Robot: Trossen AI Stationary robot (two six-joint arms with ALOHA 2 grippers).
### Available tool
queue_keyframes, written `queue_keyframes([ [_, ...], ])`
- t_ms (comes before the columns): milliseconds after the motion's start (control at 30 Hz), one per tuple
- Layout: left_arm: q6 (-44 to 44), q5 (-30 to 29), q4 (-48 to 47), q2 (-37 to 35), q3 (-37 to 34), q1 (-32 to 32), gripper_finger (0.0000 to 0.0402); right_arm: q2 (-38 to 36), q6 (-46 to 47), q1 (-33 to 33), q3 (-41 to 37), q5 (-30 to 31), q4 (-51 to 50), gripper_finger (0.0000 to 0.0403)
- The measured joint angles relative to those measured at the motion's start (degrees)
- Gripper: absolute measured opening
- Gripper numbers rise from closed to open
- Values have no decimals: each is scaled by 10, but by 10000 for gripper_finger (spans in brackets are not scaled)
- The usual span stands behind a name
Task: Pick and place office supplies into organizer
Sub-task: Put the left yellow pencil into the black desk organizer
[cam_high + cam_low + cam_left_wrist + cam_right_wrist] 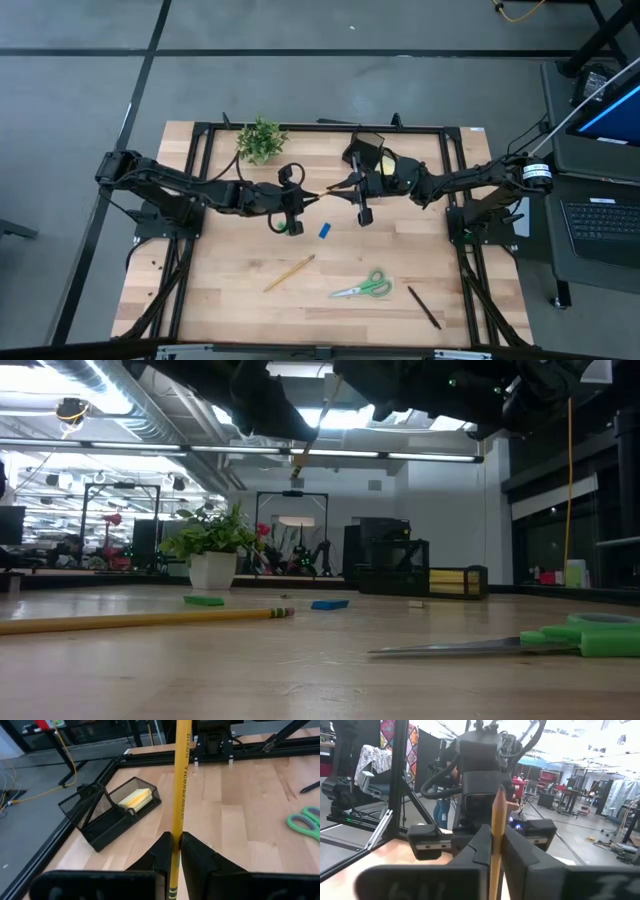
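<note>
Above table centre, left gripper (176, 851) and right gripper (495, 851) both clamp one pencil (179, 785); high, low and left wrist views show organizer (107, 815).

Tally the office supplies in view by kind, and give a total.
Pencils: 2 (held pencil, loose pencil)
Scissors: 1
Pen: 1
Erasers: 2 (blue eraser, green eraser)
Sticky-note pad: 1
Total: 7

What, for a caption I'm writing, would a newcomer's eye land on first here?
The two arms meet above the table's middle: the left tool and the right tool both clamp one yellow pencil, held in the air between them. Next come the black mesh organizer at the table's back, a yellow sticky-note pad in its tray, and the green-handled scissors lying near the front.
</note>
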Motion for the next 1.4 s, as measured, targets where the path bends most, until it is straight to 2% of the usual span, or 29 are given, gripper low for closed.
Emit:
queue_keyframes([
  [300,27,4,4,1,0,1,34,0,2,0,2,13,-3,26],
  [567,45,1,-35,-3,0,1,77,0,4,-4,2,15,-24,25],
  [800,52,-37,-83,-24,0,5,108,0,32,-34,2,22,-51,25],
  [967,33,-37,-129,-50,0,19,110,0,30,-54,2,102,-100,25],
  [1100,25,-36,-150,-62,-14,34,107,0,36,-76,2,144,-113,25],
  [1300,-10,-30,-90,-70,-79,62,109,0,78,-122,2,287,-129,25],
  [1400,-29,-20,-66,-73,-108,70,108,0,78,-144,2,337,-143,25],
])
